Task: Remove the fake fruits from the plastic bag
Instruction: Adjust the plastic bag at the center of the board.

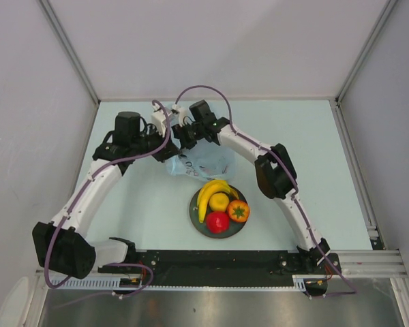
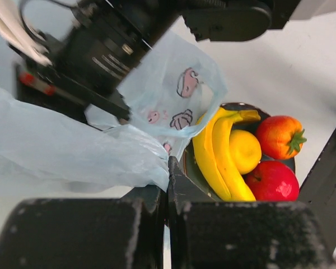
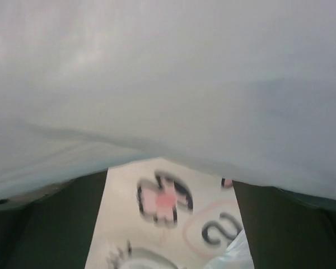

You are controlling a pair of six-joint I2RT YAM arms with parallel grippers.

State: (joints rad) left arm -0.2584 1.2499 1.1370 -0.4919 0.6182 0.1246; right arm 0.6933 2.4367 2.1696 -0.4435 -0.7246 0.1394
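The left claw is clenched on a fold of the plastic bag. The right claw is released, its fingers wide apart on either side of the bag's printed panel. Seen from above, the bag is bunched on the table at 12 o'clock of the plate, just beside it. The plate carries the banana bunch at 10 o'clock, the yellow round fruit near centre, the red apple at 6 and the orange fruit at 3.

Thin translucent light-blue plastic bag, cartoon-printed, crumpled, just beyond far rim of dark round plate, glossy yellow banana bunch along plate's left edge, yellow round fruit central, red apple at near edge, orange green-topped fruit at right edge.
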